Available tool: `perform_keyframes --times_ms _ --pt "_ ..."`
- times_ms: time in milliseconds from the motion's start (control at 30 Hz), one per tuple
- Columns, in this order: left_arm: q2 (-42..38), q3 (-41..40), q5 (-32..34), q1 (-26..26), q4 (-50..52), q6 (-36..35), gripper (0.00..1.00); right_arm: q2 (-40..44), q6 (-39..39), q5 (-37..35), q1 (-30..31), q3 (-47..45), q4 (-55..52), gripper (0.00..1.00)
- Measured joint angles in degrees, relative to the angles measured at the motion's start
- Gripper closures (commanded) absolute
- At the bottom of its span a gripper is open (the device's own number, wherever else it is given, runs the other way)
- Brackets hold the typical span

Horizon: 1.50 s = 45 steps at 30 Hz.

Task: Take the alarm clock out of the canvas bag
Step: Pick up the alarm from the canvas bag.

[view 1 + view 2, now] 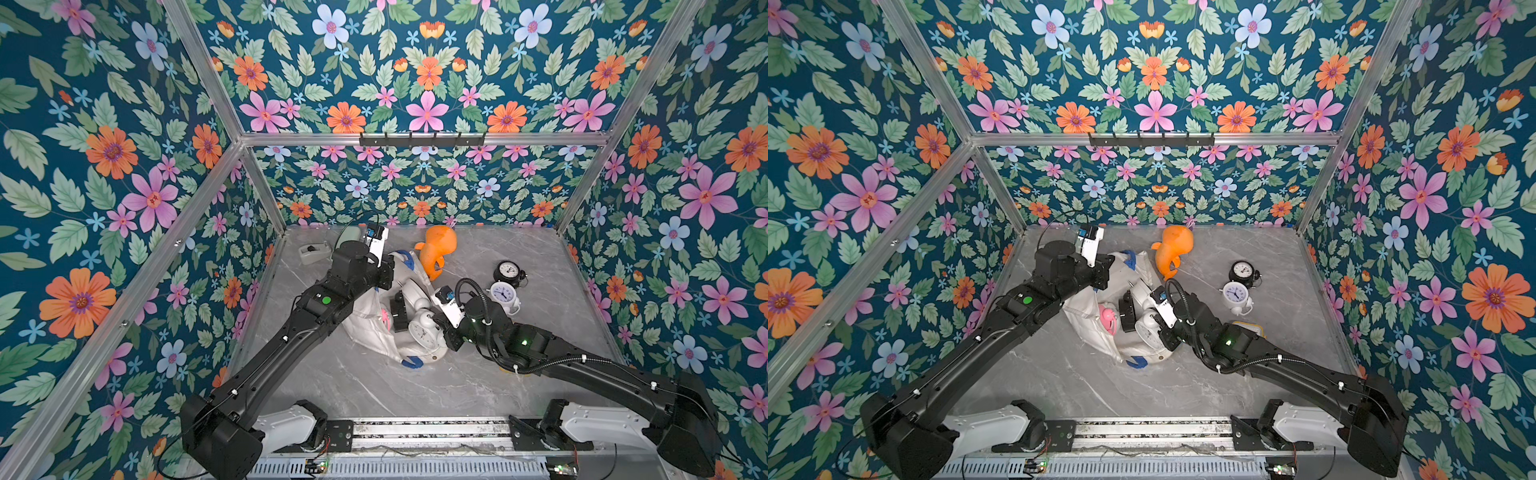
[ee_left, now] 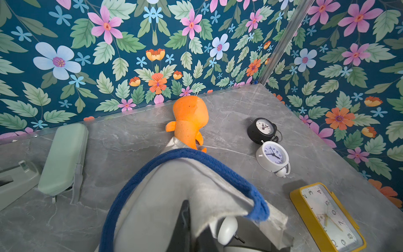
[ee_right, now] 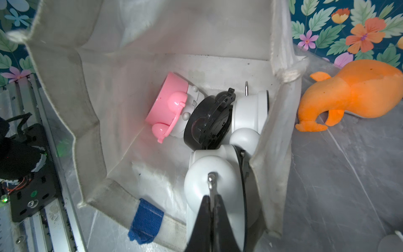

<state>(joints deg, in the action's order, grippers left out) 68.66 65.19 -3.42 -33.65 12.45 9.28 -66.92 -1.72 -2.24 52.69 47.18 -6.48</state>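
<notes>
right wrist: gripper clamps alarm clock inside canvas bag.

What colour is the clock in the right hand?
White clock, held by the right hand; clearest in the right wrist view.

Bright, even light; soft shadows on tabletop; wide-angle bending at edges; canvas bag close-up blurred.

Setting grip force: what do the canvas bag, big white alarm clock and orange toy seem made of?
Canvas bag: matte woven cloth, frayed hems, soft folds. Big white alarm clock: probably hard plastic, glossy highlights; its top pin looks metal. Orange plush toy: fuzzy, matte fabric.
</notes>
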Motion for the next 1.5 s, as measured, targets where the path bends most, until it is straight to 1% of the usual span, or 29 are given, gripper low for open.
perform_keyframes --times_ms 433,500,567,733,1133,1400,1500 --pt "-0.02 -0.26 -0.2 0.0 -0.24 0.26 1.0 -7.26 -0.09 0.28 -0.2 4.39 -1.86 0.99" --pt "-0.13 -0.48 -0.2 0.0 -0.46 0.26 1.0 -8.61 -0.11 0.13 -0.33 5.68 -2.64 0.94" --pt "-0.24 -0.57 -0.2 0.0 -0.5 0.26 1.0 -9.86 -0.15 0.11 -0.5 6.86 -3.78 0.92" --pt "-0.48 -0.98 -0.17 0.07 -0.9 0.37 1.0 -11.91 -0.87 -0.68 -0.87 9.09 -7.15 0.8" --pt "-1.4 -2.12 -0.15 0.61 -1.66 0.66 1.0 -11.39 -1.73 0.63 -1.4 12.07 -18.99 0.79" --pt "-2.05 -2.6 -0.13 0.76 -1.66 0.66 1.0 -11.54 -2.49 3.21 -2.43 12.15 -20.52 0.8" --pt "-2.1 -2.69 -0.13 0.81 -1.66 0.66 1.0 -13.4 -2.73 3.54 -2.84 13.25 -20.68 0.84"
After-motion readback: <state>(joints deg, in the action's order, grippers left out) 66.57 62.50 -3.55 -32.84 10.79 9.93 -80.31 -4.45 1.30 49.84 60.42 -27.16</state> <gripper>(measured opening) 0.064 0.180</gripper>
